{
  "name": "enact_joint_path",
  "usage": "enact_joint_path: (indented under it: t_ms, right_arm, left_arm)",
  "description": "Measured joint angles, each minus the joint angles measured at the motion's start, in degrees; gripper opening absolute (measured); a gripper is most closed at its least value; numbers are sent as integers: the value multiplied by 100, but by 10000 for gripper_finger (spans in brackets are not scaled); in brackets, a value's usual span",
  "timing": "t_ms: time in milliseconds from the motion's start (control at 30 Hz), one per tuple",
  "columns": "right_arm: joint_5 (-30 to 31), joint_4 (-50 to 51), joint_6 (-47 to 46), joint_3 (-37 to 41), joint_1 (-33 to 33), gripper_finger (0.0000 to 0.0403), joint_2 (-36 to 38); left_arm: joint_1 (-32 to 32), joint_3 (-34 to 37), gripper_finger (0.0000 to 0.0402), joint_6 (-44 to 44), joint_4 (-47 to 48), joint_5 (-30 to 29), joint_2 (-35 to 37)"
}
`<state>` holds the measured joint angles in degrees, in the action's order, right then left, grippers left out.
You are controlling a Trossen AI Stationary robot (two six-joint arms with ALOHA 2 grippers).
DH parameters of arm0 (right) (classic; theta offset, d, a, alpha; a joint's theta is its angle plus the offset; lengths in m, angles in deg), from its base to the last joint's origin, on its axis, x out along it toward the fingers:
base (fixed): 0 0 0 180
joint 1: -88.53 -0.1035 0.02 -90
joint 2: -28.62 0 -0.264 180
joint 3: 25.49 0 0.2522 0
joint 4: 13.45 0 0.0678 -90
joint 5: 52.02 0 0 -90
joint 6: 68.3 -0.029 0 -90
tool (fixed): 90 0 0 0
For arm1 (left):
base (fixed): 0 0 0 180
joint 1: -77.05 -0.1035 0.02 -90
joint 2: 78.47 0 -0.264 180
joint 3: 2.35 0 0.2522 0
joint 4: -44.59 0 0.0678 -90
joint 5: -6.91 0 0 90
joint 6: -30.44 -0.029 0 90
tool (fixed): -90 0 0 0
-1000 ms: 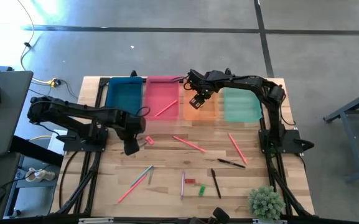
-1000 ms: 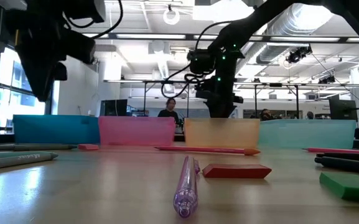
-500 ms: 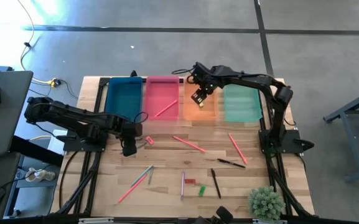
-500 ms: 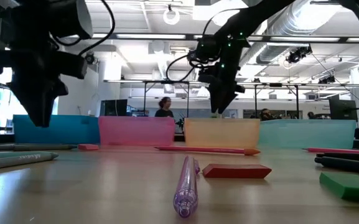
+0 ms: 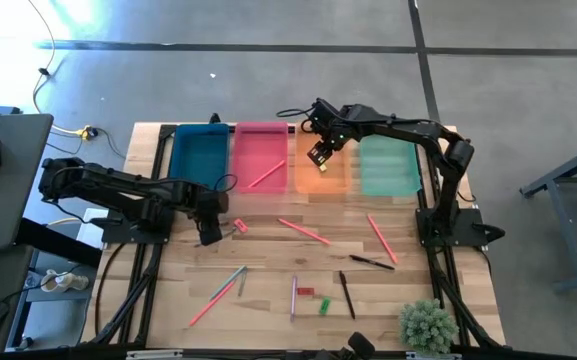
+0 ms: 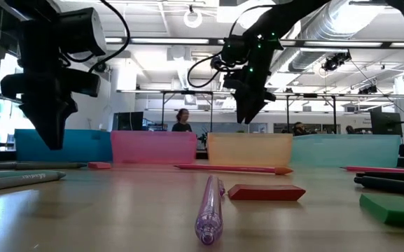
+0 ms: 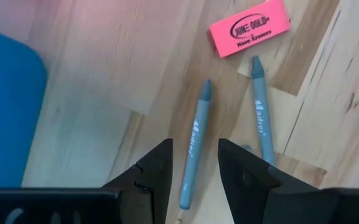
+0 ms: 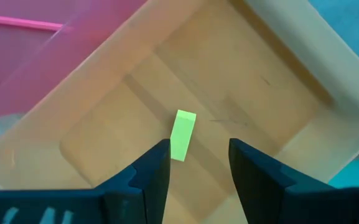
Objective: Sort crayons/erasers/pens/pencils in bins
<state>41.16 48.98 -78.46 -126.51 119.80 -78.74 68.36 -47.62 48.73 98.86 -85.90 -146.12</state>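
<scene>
Wood-plank surface [image 5: 268, 300], four bins in a row along your far edge: teal [image 5: 198, 158], pink [image 5: 260, 152], orange [image 5: 320, 178], mint [image 5: 388, 168], set close side by side.

Your right gripper [image 8: 195, 163] hangs above the orange bin, fingers [image 8: 151, 171] parted with nothing between them. A yellow-green eraser [image 8: 182, 134] lies loose on that bin's floor, clear of every wall. One pencil [image 5: 266, 176] rests slanted in the pink bin.

Your left gripper [image 7: 193, 171] hovers low over the surface just in front of the teal bin, fingers [image 7: 157, 168] part-open and holding nothing. Right below: two grey-blue crayons [image 7: 195, 143] side by side, not touching, and a pink eraser [image 7: 249, 28] just beyond their tips. The teal bin's near wall is close beside this gripper.

Mid-surface: two pencils [image 5: 304, 231], [image 5: 381, 239], well apart. Near edge: a pencil and crayon pair [image 5: 218, 293], a clear purple pen [image 6: 209, 208], a red eraser [image 6: 267, 192], a green eraser [image 6: 394, 208], two black pens [image 5: 370, 262], [image 5: 347, 294]. A plant [image 5: 428, 325] sits at the near right corner.

Open wood lies between the bin row and the scattered items.
</scene>
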Motion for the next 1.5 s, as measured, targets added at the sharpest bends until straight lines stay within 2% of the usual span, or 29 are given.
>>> enact_joint_path:
  t_ms: [567, 700, 1000, 1267, 1500]
  right_arm:
    - [0, 5, -28, 0, -2, 156, 0]
    - [0, 55, -10, 0, -2, 156, 0]
    - [0, 126, 10, 0, 21, 156, 434]
    - [-28, 302, 122, 0, 24, 156, 897]
    - [-31, 537, 122, -1, 22, 156, 1170]
  left_arm:
    - [-32, -17, 115, -100, -458, 1, -973]
    - [-31, -32, 101, -64, -447, -19, -1105]
    - [-30, -27, 10, -48, -471, -94, -1109]
    - [-32, -2, 14, 36, -502, -90, -979]
    - [-41, 16, 3, 425, -490, -143, -302]
